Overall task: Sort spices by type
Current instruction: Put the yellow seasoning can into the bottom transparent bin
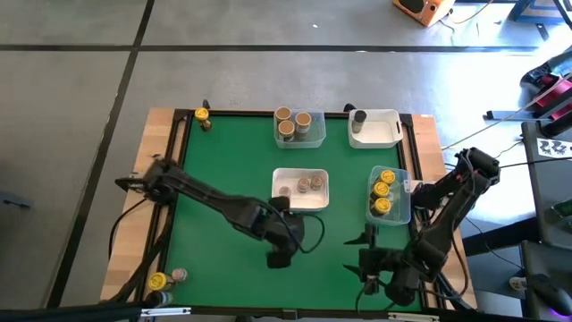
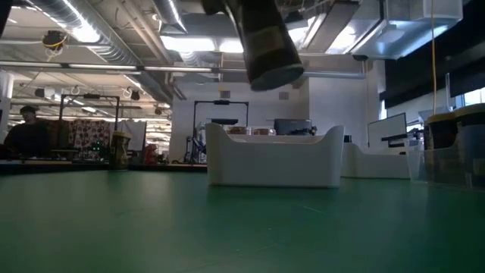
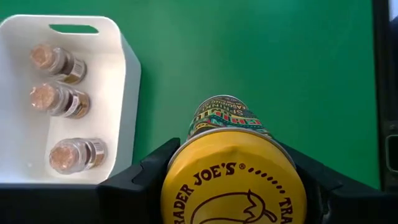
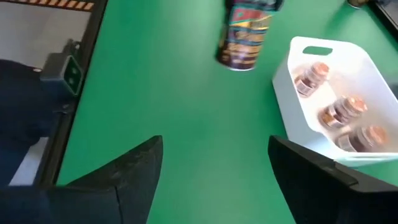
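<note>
My left gripper (image 1: 279, 255) is shut on a spice jar with a yellow lid (image 3: 233, 186) and a colourful label (image 3: 225, 115). It hangs over the green mat just near of the white tray (image 1: 300, 204). Three spice jars (image 3: 59, 99) with tan tops lie in that tray. In the low view the held jar (image 2: 265, 42) hangs at the top of the picture, and it also shows in the right wrist view (image 4: 245, 34). My right gripper (image 4: 214, 174) is open above the mat near the table's near edge (image 1: 371, 261), with nothing between its fingers. My left gripper pinches the jar's upper end, at the yellow lid's rim (image 3: 177, 163), between its two fingers (image 3: 140, 180), one on each side. The fingers slant down from the near left. The jar hangs clear of the mat, tilted, its bottom end (image 2: 276, 76) pointing down.
A clear tray (image 1: 402, 207) with yellow-lidded jars sits at the right. A clear tray (image 1: 315, 139) of tan-lidded jars and a white tray (image 1: 386, 136) with one dark-lidded jar sit at the far edge. Loose jars stand at the far left (image 1: 203, 116) and near left (image 1: 157, 282).
</note>
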